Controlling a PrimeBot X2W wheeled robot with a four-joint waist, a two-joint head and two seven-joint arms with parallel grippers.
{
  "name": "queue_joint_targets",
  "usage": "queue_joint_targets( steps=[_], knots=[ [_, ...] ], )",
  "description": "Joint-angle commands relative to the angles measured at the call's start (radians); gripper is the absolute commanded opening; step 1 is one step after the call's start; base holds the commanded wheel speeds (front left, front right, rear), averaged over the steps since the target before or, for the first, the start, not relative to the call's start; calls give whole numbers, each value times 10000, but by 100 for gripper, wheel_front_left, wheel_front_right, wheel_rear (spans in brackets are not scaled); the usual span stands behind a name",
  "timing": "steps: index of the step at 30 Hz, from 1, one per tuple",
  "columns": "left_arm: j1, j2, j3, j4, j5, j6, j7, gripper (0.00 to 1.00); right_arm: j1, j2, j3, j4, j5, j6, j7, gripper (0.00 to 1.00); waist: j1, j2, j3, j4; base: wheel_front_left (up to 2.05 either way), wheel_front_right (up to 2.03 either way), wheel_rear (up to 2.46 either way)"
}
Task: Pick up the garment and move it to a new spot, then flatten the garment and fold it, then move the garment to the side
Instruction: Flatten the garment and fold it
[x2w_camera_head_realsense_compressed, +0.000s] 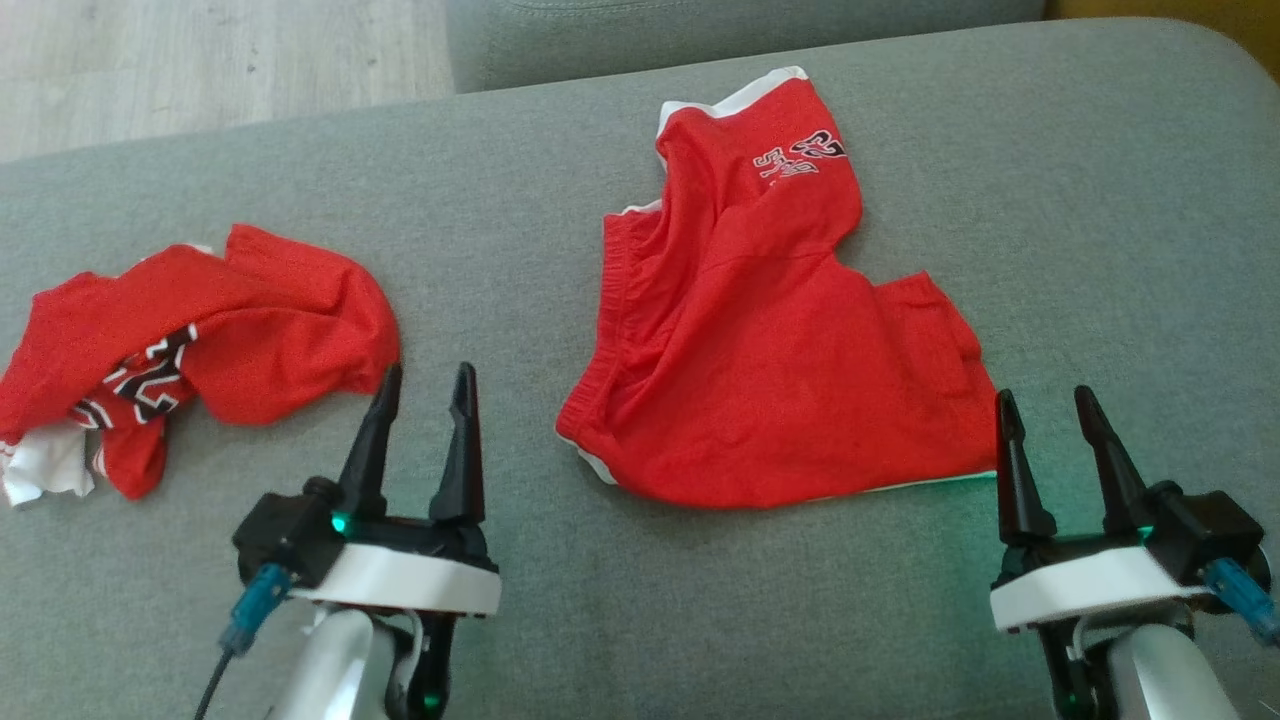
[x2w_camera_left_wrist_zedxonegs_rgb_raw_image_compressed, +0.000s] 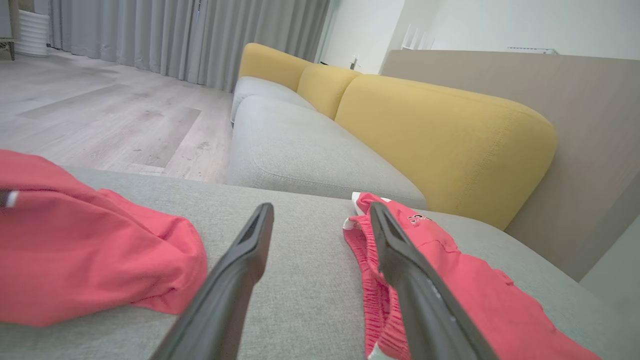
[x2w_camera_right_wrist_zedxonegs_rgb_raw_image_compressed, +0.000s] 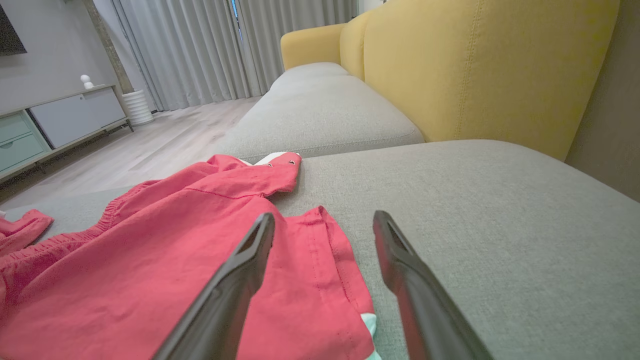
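Observation:
A red garment (x2w_camera_head_realsense_compressed: 760, 340), a pair of shorts with white trim and a black-and-white logo, lies partly spread on the grey sofa cushion (x2w_camera_head_realsense_compressed: 560, 200). My right gripper (x2w_camera_head_realsense_compressed: 1043, 395) stands open just off its right hem with nothing between the fingers. In the right wrist view the shorts (x2w_camera_right_wrist_zedxonegs_rgb_raw_image_compressed: 190, 240) lie under and left of the open right gripper (x2w_camera_right_wrist_zedxonegs_rgb_raw_image_compressed: 324, 216). My left gripper (x2w_camera_head_realsense_compressed: 428, 372) is open and holds nothing, between the shorts and a second, crumpled red garment (x2w_camera_head_realsense_compressed: 200, 340). The left wrist view shows the left gripper (x2w_camera_left_wrist_zedxonegs_rgb_raw_image_compressed: 320, 207), the shorts (x2w_camera_left_wrist_zedxonegs_rgb_raw_image_compressed: 450, 270) and the crumpled garment (x2w_camera_left_wrist_zedxonegs_rgb_raw_image_compressed: 75, 250).
A yellow backrest (x2w_camera_right_wrist_zedxonegs_rgb_raw_image_compressed: 475, 65) rises along the cushion's far right side. Another grey seat cushion (x2w_camera_left_wrist_zedxonegs_rgb_raw_image_compressed: 300, 145) adjoins beyond the shorts. Wooden floor (x2w_camera_head_realsense_compressed: 200, 60) lies past the cushion's far left edge. Bare cushion stretches in front of and right of the shorts.

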Motion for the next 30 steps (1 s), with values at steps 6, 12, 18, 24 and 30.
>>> queue_joint_targets(
  steps=[6,12,18,24,30],
  knots=[
    [-442,324,-379,-59,45,17,-51,100,-476,137,149,-464,-277,46,-108,100,0,0,71,-111,0,0,0],
    [-1135,1362,-2578,965,-104,16,-51,100,-623,209,135,-468,-340,46,-108,100,0,0,285,-111,0,0,0],
    [-2194,2170,-4286,2132,-380,16,-46,100,-727,238,229,-416,-362,46,-108,100,0,0,473,-188,0,0,0],
    [-3172,2474,-5531,2950,-1117,16,-47,100,-841,264,252,-402,-345,46,-108,100,0,0,669,-328,0,0,0],
    [-3724,2673,-6308,3085,-1747,16,-49,100,-864,283,212,-363,-372,46,-108,100,0,0,734,-451,0,0,0]
  ],
)
